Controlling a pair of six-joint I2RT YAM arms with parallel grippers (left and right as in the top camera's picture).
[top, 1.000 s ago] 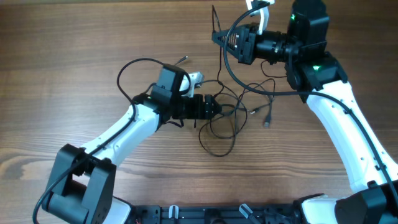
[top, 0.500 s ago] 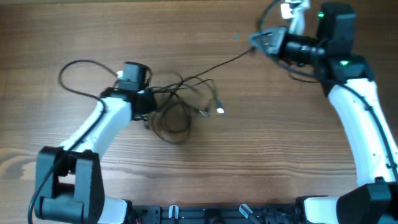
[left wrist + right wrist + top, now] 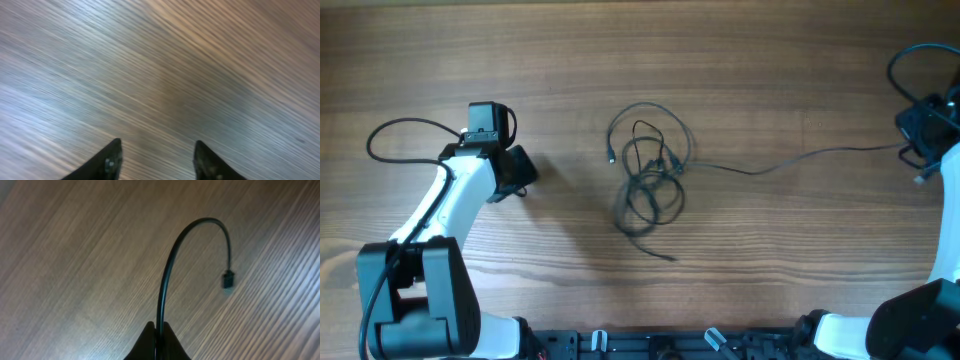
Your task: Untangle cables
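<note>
One cable [image 3: 790, 160] now trails right from the centre tangle [image 3: 648, 185]; our right gripper [image 3: 157, 331] pinches it, left gripper [image 3: 157, 152] gapes empty, withdrawn.

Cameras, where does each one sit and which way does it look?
Overhead: above the table, looking straight down at the tangled cables and both white arms.
Left wrist: on the left arm, facing bare wood; the open left tool shows.
Right wrist: on the right arm, facing the wood; the right tool pinches one cable.
Shared: overhead also shows that cable, stretched out to the right edge.
</note>
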